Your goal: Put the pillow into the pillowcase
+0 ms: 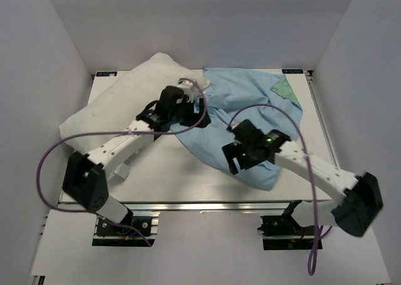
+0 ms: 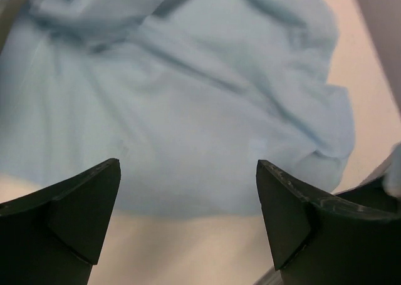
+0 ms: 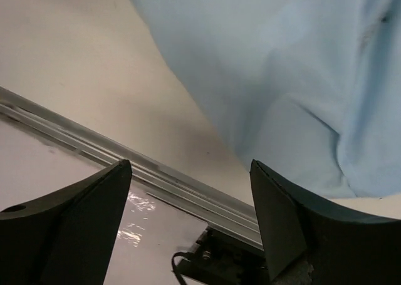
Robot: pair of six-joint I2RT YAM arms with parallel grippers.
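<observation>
The pillow (image 1: 119,103) lies at the far left of the surface (image 1: 169,178), its near right end under the left arm. The pillowcase (image 1: 250,109) lies crumpled beside it to the right, touching or overlapping it near the left claw (image 1: 195,92). It shows its plain blue face except for one teal patterned corner (image 1: 285,86) at the far right.

Both claws stand wide and hold nothing. The left one hovers over blue folds. The right claw (image 1: 235,156) sits above the near edge of the cloth.

The pillow will probably be light but bulky and springy. It would squash under a pinch, so a corner or short end should give the firmest hold. The pillowcase is thin and limp: it will likely sag, bunch and slide on the smooth surface. It wants taking by a single layer at the hem of its mouth, so the opening can be spread. Which edge is the mouth cannot be told from here.

Only the top view shows both items together and the patterned corner. The left wrist view shows the folds and a rounded cloth edge between its fingers (image 2: 81,203), which the arm hides from above. The right wrist view shows the cloth's near edge against bare surface and a metal rail (image 3: 188,185) at the surface's edge.
</observation>
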